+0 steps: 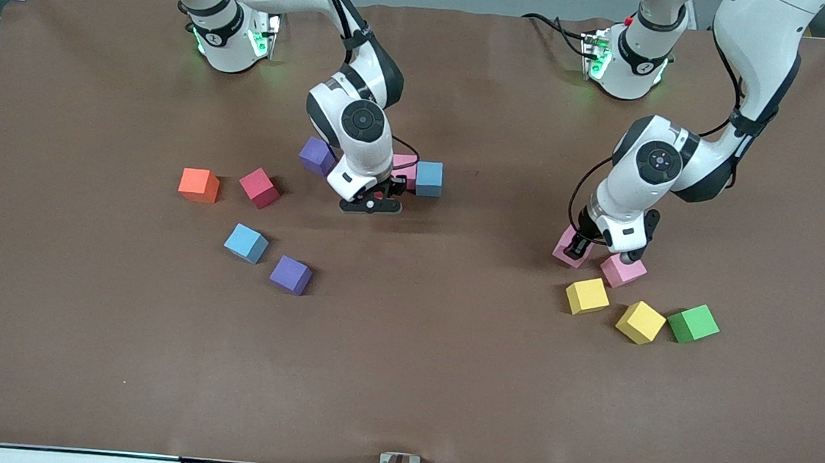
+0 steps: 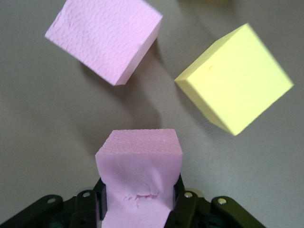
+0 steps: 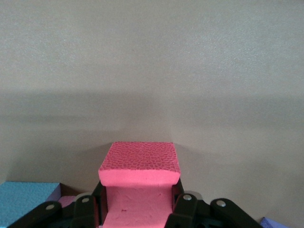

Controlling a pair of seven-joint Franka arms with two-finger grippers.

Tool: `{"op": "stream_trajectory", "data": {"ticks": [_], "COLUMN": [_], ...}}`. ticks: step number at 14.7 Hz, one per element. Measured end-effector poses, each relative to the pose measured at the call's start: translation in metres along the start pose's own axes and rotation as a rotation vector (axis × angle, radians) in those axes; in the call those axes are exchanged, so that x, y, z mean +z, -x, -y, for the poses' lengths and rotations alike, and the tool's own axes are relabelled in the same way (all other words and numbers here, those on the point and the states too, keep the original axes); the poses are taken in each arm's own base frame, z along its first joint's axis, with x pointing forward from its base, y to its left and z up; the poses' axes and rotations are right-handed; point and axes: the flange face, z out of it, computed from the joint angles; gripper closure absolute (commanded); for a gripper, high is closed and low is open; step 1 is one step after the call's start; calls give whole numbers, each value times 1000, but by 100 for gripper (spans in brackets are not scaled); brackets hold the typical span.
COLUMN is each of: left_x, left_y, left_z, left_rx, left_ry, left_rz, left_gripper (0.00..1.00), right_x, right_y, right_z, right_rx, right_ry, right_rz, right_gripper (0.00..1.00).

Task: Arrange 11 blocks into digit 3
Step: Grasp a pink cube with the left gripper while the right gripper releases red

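Near the left arm's end of the table, a pitted pink foam cube (image 2: 138, 164) sits squeezed between the left gripper's (image 2: 138, 202) fingers, beside another pink cube (image 1: 623, 270). Mid-table, the right gripper (image 3: 137, 202) clamps a hot pink cube (image 3: 139, 164) beside the light blue cube (image 1: 429, 178), wrist bent downward.

Blocks (image 1: 587, 295) scattered toward both table (image 1: 401, 378) ends

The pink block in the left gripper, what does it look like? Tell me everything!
The pink block is a small foam cube with a bumpy, matte top. The left gripper is shut on it, and its black fingers squeeze two sides so hard that the foam is dented and creased between them. It sits low at the table's left-arm end, upright. Another pink block and a yellow block lie close by, not touching it.
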Motion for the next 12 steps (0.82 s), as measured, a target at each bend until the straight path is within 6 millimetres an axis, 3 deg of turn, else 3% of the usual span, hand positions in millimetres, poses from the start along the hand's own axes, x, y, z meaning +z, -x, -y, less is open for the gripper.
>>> {"op": "stream_trajectory", "data": {"ticks": [4, 9, 10, 11, 12], "left_x": [-7, -15, -16, -18, -20], "left_y": [-3, -4, -4, -4, -5], "left_z": [-2, -2, -4, -5, -7], "left_rx": [4, 6, 6, 7, 7], "left_ry": [-53, -61, -57, -53, -48], "left_rz": [-17, -33, -34, -35, -36], "left_gripper": [68, 69, 68, 68, 68], "right_x": [0, 0, 0, 0, 0], "right_y": [0, 0, 0, 0, 0], "right_z": [0, 0, 0, 0, 0], "right_rx": [0, 0, 0, 0, 0], "right_ry": [0, 0, 0, 0, 0], "right_rz": [0, 0, 0, 0, -1], "right_gripper": [76, 74, 64, 1, 0]}}
